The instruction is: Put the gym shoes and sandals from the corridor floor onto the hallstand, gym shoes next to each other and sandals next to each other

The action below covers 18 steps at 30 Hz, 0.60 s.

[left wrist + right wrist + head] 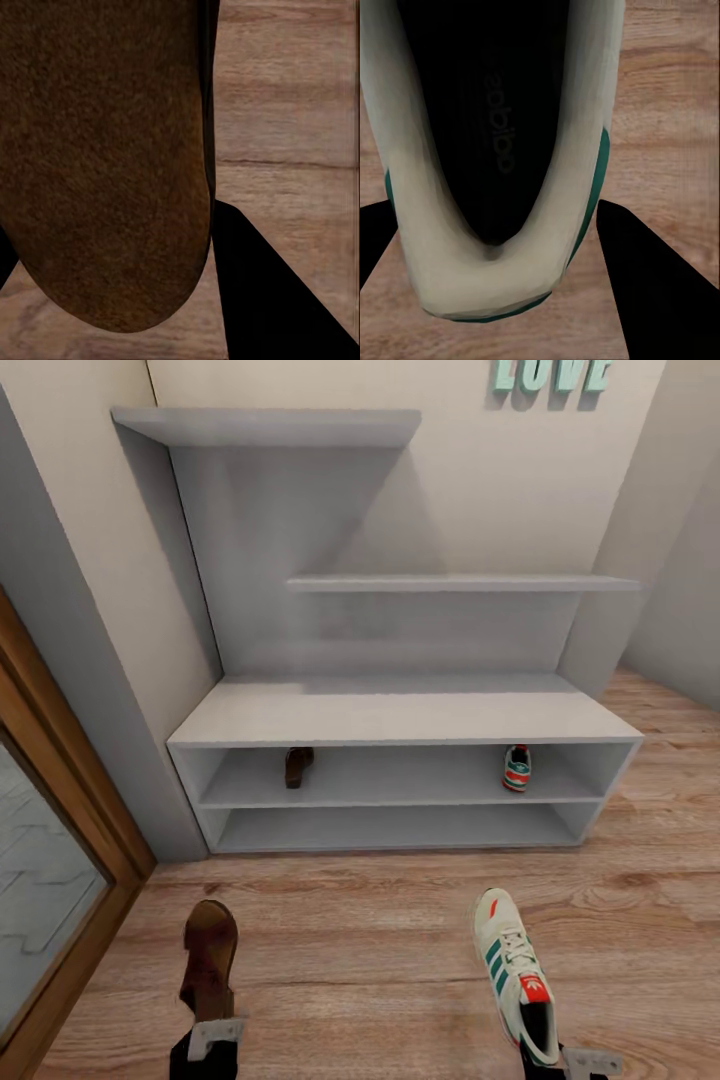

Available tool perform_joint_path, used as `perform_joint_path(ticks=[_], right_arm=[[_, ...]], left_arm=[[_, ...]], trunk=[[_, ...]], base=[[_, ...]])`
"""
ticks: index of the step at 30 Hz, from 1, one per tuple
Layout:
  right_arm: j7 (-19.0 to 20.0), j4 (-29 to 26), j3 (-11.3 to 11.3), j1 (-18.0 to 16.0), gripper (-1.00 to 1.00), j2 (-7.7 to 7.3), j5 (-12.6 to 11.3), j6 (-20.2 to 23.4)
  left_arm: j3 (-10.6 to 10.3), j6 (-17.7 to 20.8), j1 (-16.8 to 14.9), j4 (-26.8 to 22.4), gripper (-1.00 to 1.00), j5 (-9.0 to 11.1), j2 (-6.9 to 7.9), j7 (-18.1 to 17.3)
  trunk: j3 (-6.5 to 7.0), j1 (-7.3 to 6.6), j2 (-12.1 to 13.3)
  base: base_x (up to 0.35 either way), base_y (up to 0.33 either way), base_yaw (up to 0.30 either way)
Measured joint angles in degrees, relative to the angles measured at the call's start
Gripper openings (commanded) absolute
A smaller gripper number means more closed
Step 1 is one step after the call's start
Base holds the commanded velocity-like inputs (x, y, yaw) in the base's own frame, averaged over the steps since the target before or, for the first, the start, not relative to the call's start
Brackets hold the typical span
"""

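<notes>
Head view: the left pincer (213, 1038) gripped a brown sandal (210, 958) and the right pincer (575, 1060) a gym shoe (518, 972), both above the corridor floor (350, 950), well short of the hallstand (400, 715). On its upper open shelf sat another sandal (298, 765) left, another gym shoe (516, 767) right, wide room between.

Left wrist: sandal sole (105, 157) between dark fingers (277, 300).

Right wrist: shoe's heel opening (495, 127) clamped.

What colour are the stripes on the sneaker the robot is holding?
Green, on the cream-white gym shoe in the right gripper; the head view shows them best.
</notes>
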Motion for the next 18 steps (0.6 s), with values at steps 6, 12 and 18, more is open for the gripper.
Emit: perform_joint_path(ticks=[6, 12, 18], right_arm=[[0.17, -0.65, -7.56, 0.0, -1.0, -5.27, -3.79, 0.3], [0.3, -1.58, -12.62, 0.01, -1.0, -10.16, -6.81, 1.31], [0.23, -4.98, -16.27, 0.01, -1.0, -13.54, -10.09, 8.48]], left_arm=[[-2.52, 15.34, -9.67, -0.08, -1.0, -0.68, -0.32, -0.18], [-5.18, 26.9, -18.5, 0.19, -1.0, -0.66, -1.86, 0.06], [-8.47, 37.43, -25.2, 0.1, -1.0, -0.66, -3.57, 0.19]], trunk=[[0.0, 0.0, 0.0], [0.01, 0.0, 0.0], [0.01, -0.01, 0.0]], base=[[0.0, 0.0, 0.0], [0.0, 0.0, 0.0], [0.0, 0.0, 0.0]])
